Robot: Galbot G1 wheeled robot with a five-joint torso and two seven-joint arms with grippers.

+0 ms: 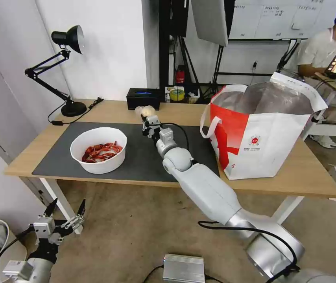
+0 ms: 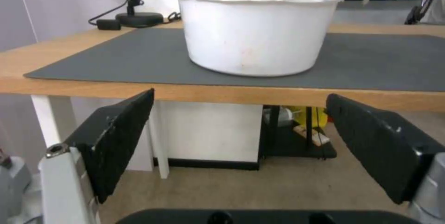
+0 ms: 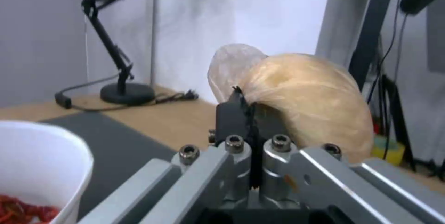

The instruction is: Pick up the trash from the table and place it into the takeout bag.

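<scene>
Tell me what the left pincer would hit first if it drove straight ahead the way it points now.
I can't say for sure. In the left wrist view the open left pincer points toward the table, where the white bowl stands on the grey mat just behind the front edge. The pincer's height against the tabletop is unclear, so whether it would meet the edge or the bowl first can't be told.

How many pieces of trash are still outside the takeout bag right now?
2. The white bowl of crayfish shells sits on the grey mat; the small clear bag is pinched in the right gripper. The takeout bag may hide others.
</scene>
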